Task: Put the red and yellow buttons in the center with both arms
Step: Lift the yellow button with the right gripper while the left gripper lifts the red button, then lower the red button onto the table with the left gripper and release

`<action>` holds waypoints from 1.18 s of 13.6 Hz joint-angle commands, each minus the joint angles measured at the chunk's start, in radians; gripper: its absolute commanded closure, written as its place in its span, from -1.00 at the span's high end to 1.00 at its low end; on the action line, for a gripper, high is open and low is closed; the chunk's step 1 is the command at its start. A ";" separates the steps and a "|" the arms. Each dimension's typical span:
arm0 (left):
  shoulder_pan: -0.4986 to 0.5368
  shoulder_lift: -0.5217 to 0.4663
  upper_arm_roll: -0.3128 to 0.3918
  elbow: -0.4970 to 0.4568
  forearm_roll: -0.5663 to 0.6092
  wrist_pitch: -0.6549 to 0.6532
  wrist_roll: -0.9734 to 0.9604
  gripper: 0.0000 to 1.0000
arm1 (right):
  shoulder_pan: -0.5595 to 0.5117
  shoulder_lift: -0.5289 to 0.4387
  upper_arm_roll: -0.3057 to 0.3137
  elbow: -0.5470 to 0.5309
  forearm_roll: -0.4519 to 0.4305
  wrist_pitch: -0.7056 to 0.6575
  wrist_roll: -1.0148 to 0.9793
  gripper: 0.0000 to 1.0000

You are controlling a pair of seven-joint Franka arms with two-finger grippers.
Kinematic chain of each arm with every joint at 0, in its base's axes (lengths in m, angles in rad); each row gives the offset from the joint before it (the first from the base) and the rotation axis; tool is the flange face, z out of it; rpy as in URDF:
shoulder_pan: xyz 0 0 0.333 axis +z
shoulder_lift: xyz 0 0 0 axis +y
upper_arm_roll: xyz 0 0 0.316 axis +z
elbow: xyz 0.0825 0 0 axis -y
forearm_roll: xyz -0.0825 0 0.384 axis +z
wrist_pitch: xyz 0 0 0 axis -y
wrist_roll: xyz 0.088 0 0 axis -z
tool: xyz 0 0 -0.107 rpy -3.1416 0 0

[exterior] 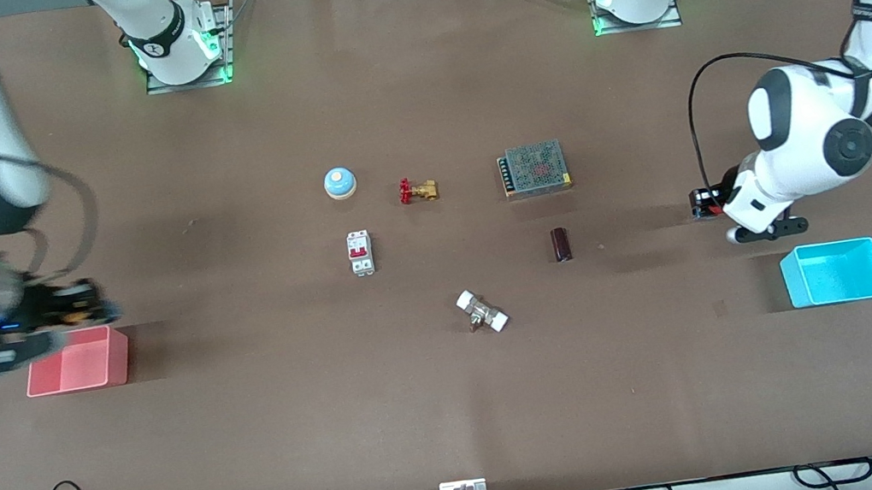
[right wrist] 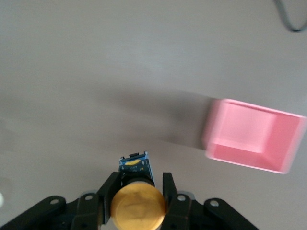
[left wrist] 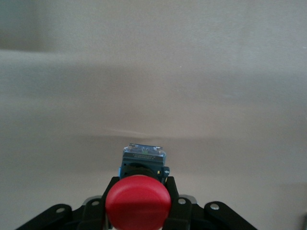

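Observation:
My left gripper (exterior: 713,204) is shut on the red button (exterior: 701,198) and holds it low over the bare table beside the cyan tray, toward the left arm's end. In the left wrist view the round red cap (left wrist: 138,202) sits between the gripper's fingers (left wrist: 171,189). My right gripper (exterior: 84,304) is shut on the yellow button (exterior: 73,316) and holds it over the table at the edge of the pink tray. In the right wrist view the yellow-orange cap (right wrist: 138,207) sits between the fingers (right wrist: 169,189). The brown table centre (exterior: 454,251) lies between both.
Around the centre lie a blue-and-white bell (exterior: 339,182), a red-handled brass valve (exterior: 417,190), a white breaker (exterior: 360,253), a mesh-topped box (exterior: 534,168), a dark cylinder (exterior: 561,244) and a white-ended fitting (exterior: 482,311). A pink tray (exterior: 77,361) and a cyan tray (exterior: 835,272) stand at the ends.

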 commanded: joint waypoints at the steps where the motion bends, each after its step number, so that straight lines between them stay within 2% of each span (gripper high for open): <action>1: 0.015 -0.050 -0.009 -0.106 -0.019 0.143 -0.020 -0.35 | 0.103 0.040 -0.011 -0.062 -0.045 0.113 0.179 -0.16; 2: 0.017 -0.050 -0.009 -0.140 -0.031 0.215 -0.043 -0.34 | 0.125 0.056 -0.011 -0.081 -0.077 0.155 0.226 -0.16; 4: 0.017 -0.054 -0.009 -0.160 -0.031 0.249 -0.092 -0.30 | 0.162 0.090 -0.009 -0.124 -0.120 0.238 0.301 -0.16; 5: 0.017 -0.056 -0.009 -0.162 -0.031 0.245 -0.093 -0.14 | 0.185 0.102 -0.009 -0.147 -0.130 0.271 0.330 -0.16; 6: 0.017 -0.060 -0.009 -0.157 -0.033 0.243 -0.096 0.60 | 0.194 0.113 -0.009 -0.156 -0.142 0.288 0.352 -0.16; 7: 0.017 -0.086 -0.009 -0.151 -0.031 0.237 -0.093 1.00 | 0.197 0.122 -0.009 -0.168 -0.145 0.292 0.363 -0.16; 9: 0.012 -0.161 -0.009 -0.118 -0.033 0.204 -0.089 1.00 | 0.223 0.127 -0.008 -0.188 -0.145 0.302 0.399 -0.16; 10: 0.012 -0.189 -0.009 -0.072 -0.031 0.135 -0.077 1.00 | 0.238 0.128 0.004 -0.188 -0.145 0.302 0.447 -0.16; 13: 0.011 -0.189 0.000 0.198 -0.027 -0.127 -0.043 1.00 | 0.246 0.146 0.041 -0.188 -0.148 0.305 0.514 -0.16; 16: 0.009 -0.186 0.014 0.365 -0.019 -0.252 -0.042 1.00 | 0.248 0.156 0.041 -0.195 -0.151 0.314 0.516 -0.16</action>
